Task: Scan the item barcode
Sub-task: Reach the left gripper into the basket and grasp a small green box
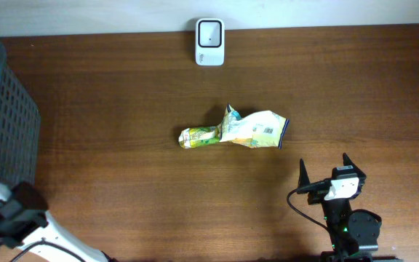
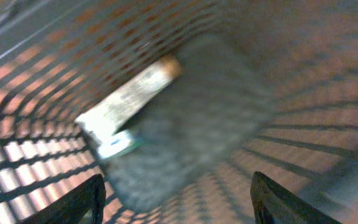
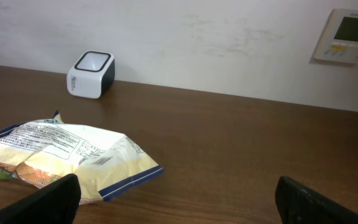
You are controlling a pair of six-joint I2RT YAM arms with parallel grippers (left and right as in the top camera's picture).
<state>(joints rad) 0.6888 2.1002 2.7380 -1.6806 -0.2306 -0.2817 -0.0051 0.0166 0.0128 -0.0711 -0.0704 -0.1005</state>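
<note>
With my open, empty right end effector [image 1: 324, 163] near the crumpled yellow plastic snack bag [image 1: 247, 129] on the brown wooden counter [image 1: 122, 182], I fear a grasp covering its barcode [image 1: 269, 132], so the scan fails.

You get even, bright, sharp overhead and right wrist views, soft shadows. Your left wrist view: heavy motion blur, dim, warm light through basket [image 2: 36, 155] mesh.

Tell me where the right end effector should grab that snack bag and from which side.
Probably the blue-trimmed end of the snack bag, nearest the right end effector. It lies flat, that edge thin, so come from above, jaws straddling it.
</note>
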